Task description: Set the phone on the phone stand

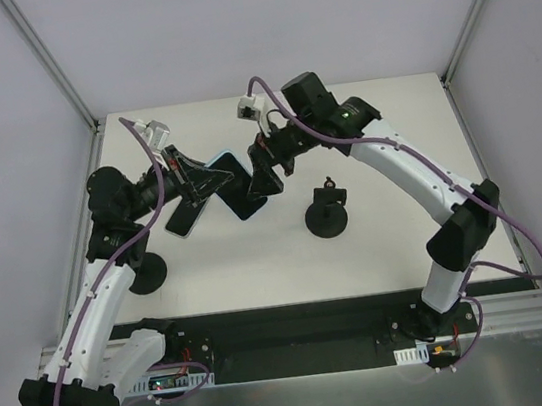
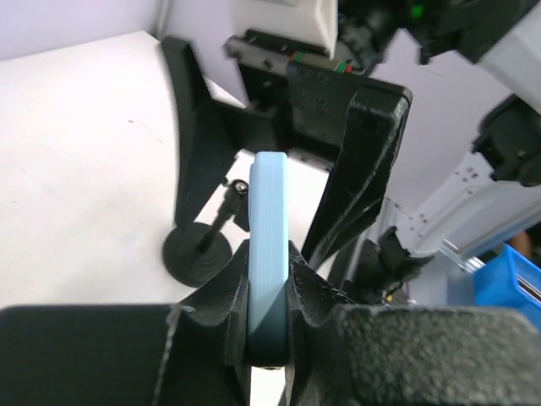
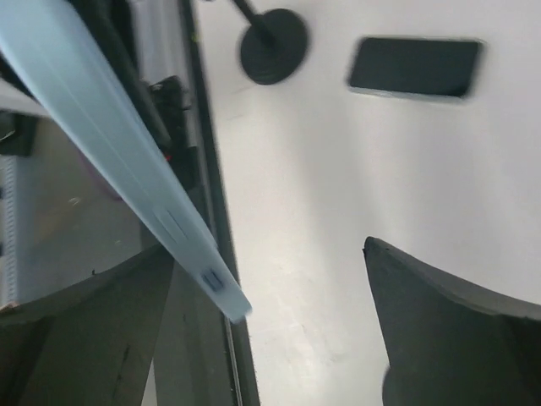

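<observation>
At the left of the bench (image 1: 260,265) a black disc-based stand (image 1: 149,271) sits just beside the left arm. Right of it and a little farther back lies the phone (image 1: 183,223), flat with its black screen up and a pale rim showing. It is partly under the left end effector (image 1: 216,182) and held by nothing.

I judge the phone to be stiff, light, thin and glossy, so likely slippery and liable to crack. The best hold would be across its narrow width on the two long edges, though lying flat it leaves little room for fingers to get under.

The left end effector is clenched on a light-blue-cased phone (image 1: 246,201), carried clear of the bench and pinched edge-on at its lower end. The right end effector (image 1: 263,179) is spread wide, one finger on either side of that blue phone. Whether either finger touches it cannot be told.

Further right, well apart from the phone, the phone stand (image 1: 326,217) is upright on its round base, with nothing in its cradle.
</observation>
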`<state>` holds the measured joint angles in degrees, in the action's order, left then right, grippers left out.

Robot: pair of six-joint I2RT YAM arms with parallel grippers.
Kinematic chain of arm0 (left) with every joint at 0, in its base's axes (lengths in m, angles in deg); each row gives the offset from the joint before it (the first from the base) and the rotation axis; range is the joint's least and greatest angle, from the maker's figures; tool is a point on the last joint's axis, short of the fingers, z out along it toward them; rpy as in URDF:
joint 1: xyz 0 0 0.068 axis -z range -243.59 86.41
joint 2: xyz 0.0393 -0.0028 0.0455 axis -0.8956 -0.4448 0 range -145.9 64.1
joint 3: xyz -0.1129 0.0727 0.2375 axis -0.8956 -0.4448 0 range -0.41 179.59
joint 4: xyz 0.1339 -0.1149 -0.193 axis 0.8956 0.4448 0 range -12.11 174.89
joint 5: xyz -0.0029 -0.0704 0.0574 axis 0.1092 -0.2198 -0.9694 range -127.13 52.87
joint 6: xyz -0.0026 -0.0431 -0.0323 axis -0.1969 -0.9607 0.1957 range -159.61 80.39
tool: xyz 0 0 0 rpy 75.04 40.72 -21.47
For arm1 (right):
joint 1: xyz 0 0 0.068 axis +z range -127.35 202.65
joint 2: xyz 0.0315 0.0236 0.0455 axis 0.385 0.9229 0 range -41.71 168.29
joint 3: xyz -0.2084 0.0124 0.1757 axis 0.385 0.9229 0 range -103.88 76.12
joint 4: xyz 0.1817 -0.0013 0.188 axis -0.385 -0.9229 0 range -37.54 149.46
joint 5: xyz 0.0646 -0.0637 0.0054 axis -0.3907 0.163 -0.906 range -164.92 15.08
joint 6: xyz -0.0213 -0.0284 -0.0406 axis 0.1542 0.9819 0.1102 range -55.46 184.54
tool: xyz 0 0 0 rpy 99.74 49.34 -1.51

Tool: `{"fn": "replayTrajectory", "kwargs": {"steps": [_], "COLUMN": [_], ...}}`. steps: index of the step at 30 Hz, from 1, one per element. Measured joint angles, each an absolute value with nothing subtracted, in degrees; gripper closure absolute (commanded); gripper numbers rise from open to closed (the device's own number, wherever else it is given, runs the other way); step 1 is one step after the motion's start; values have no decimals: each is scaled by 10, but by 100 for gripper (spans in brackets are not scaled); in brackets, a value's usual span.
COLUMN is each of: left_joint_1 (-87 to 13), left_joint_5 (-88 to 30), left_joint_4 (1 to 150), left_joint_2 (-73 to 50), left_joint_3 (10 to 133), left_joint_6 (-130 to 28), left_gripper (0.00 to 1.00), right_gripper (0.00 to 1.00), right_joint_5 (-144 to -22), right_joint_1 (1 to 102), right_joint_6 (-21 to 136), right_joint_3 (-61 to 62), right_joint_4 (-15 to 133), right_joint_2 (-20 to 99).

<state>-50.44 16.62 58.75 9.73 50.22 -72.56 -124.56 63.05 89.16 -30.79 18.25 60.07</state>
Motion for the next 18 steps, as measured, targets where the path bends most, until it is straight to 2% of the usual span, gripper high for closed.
{"fn": "replayTrajectory", "kwargs": {"steps": [3, 6, 12, 15, 16, 18], "left_joint_1": [-504, -504, -504, -504, -504, -504], "left_joint_5": [119, 70, 12, 7, 3, -1], "left_joint_4": [628, 667, 711, 719, 723, 732], "left_joint_2": [126, 157, 178, 167, 163, 159], "left_joint_3": [502, 502, 503, 503, 503, 503], "left_joint_6": [-697, -665, -633, -632, -632, -632], "left_gripper": [100, 100, 100, 100, 100, 100], "right_gripper": [3, 3, 3, 1, 8, 12], "right_joint_5": [-1132, -1050, -901, -836, -809, -758], "right_joint_1": [618, 588, 543, 552, 556, 566], "right_joint_6": [859, 804, 657, 604, 589, 561], "right_joint_3": [-279, -198, 73, 170, 192, 217], "right_joint_4": [176, 194, 263, 275, 275, 277], "right_joint_2": [548, 456, 205, 133, 121, 119]}}
